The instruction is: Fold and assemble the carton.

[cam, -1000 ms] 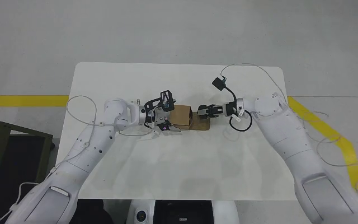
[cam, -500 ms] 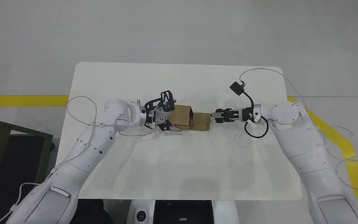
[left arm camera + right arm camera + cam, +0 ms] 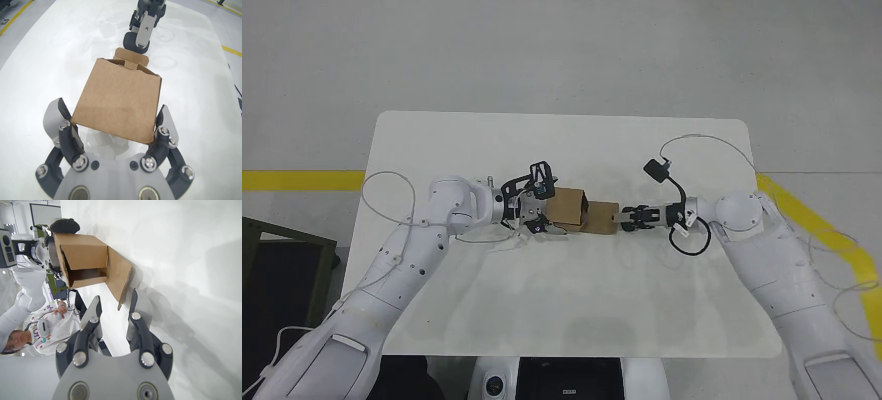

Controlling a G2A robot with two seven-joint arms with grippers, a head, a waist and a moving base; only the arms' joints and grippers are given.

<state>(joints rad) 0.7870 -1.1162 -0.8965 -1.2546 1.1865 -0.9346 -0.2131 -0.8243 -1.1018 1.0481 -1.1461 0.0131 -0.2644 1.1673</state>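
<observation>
Right tool (image 3: 624, 217) (parted, empty) has neared the flap (image 3: 603, 217) of the carton (image 3: 565, 207), which the left tool (image 3: 112, 118) holds.

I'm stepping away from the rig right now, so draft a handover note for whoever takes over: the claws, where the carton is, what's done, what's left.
Left claw: wide open around one end of the carton, holding it on its side above the white table.
Right claw: open at the carton's other end, fingertips either side of the end flap edge, not clamped.
Done: the carton body is squared up into a box shape.
Left: the end facing the right claw is open, and its flap needs folding over and tucking in. The state of the end in the left claw cannot be told.
</observation>
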